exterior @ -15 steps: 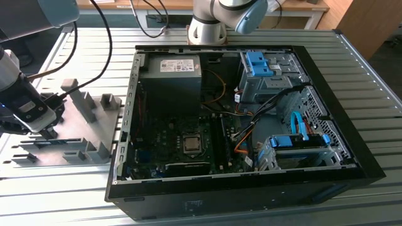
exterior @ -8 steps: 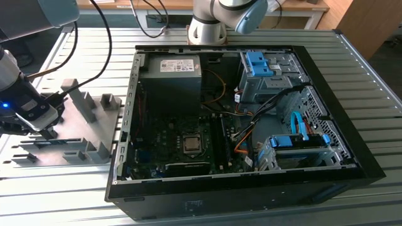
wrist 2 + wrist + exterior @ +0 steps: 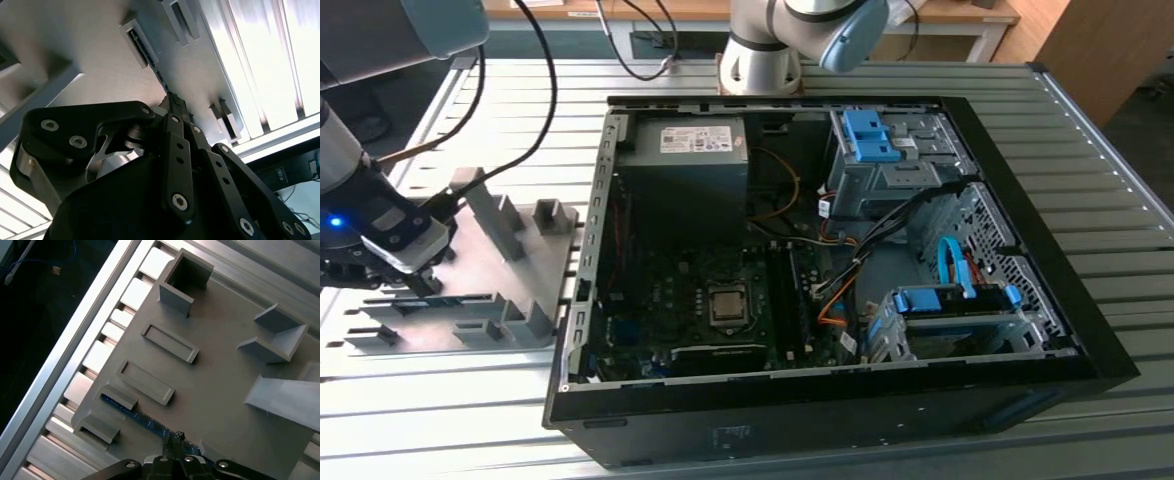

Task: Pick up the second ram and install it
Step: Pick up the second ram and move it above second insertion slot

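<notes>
The gripper [image 3: 172, 439] has its fingers drawn almost together, pinching the top edge of the second ram [image 3: 131, 413]. The stick stands on edge in two slotted holder blocks [image 3: 119, 397] on the gray fixture plate [image 3: 220, 365]. In the exterior view, the plate sits on the slatted table [image 3: 440, 420], just beside the open computer case [image 3: 1110, 352] on that view's left.

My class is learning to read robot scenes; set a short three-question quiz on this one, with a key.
1. Fill in: the gray holder plate stands toward the exterior view's ____ of the computer case.
2. True or false: the gripper is inside the case.
3. The second ram lies: A on the holder plate; B on the motherboard; C on the floor.
Key: 1 left; 2 false; 3 A.
</notes>
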